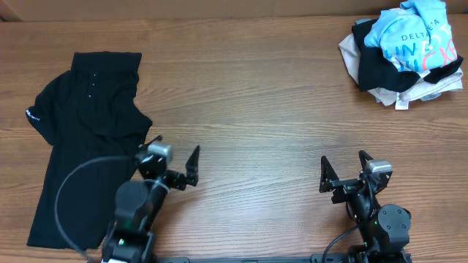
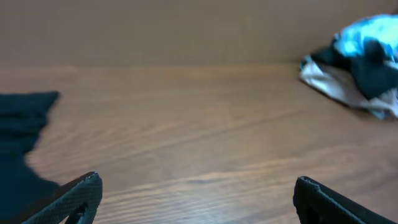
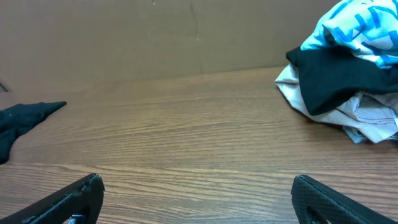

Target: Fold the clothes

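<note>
Clothes (image 1: 380, 69) sit heaped at two o'clock on the surface (image 1: 256, 95), the light blue T-shirt (image 1: 413, 33) topmost, seemingly awaiting folding. A black shirt (image 1: 80, 139) lies spread at nine o'clock. Left pincer (image 1: 174, 159) and right pincer (image 1: 344, 166) gape wide, empty, near six o'clock, likely between garments.

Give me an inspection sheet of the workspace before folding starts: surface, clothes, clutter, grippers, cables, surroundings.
Surface: wooden table, bare in the middle.
Job's things: light blue T-shirt atop a crumpled pile, far right corner; black garment spread out at left.
Clutter: nothing seen.
Grippers: left gripper open, empty; right gripper open, empty.
Cables: black cable loops at the near left edge.
Surroundings: plain brown wall behind the table.
</note>
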### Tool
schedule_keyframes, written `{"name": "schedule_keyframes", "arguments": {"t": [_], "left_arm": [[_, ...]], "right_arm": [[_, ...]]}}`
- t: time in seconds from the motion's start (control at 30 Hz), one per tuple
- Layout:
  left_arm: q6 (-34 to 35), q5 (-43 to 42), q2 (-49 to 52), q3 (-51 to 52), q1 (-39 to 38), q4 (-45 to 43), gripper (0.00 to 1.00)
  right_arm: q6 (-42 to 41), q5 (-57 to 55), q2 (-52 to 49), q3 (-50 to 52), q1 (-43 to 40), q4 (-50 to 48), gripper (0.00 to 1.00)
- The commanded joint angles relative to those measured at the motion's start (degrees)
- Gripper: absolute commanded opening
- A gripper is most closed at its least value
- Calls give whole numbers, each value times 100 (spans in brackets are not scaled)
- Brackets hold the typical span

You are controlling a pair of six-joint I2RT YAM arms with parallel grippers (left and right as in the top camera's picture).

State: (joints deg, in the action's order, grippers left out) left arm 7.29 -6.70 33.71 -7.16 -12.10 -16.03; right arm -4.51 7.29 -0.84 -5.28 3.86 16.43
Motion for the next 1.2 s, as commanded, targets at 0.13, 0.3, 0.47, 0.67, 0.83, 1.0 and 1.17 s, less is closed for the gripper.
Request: {"name": "schedule_keyframes", "arguments": {"t": [0.13, 0.3, 0.47, 0.67, 0.83, 1.0, 1.17], "left_arm": [[367, -437, -1569, 688, 962, 181, 100], [295, -468, -2135, 688, 1263, 573, 100], [299, -136, -2782, 688, 1425, 1530, 100], [302, 116, -3353, 688, 1438, 2004, 100], [302, 118, -3344, 688, 1438, 1996, 100], [302, 116, -3344, 688, 1438, 1993, 100], [302, 116, -3344, 688, 1438, 1993, 100]], "right_arm": [[-22, 42, 68, 26, 31, -31, 100], [-22, 42, 68, 26, 31, -31, 100], [-22, 42, 68, 26, 31, -31, 100], [-22, 42, 68, 26, 31, -31, 100], [-22, 42, 68, 26, 31, -31, 100], [-22, 42, 68, 26, 31, -31, 100], [-22, 39, 68, 26, 31, -31, 100]]}}
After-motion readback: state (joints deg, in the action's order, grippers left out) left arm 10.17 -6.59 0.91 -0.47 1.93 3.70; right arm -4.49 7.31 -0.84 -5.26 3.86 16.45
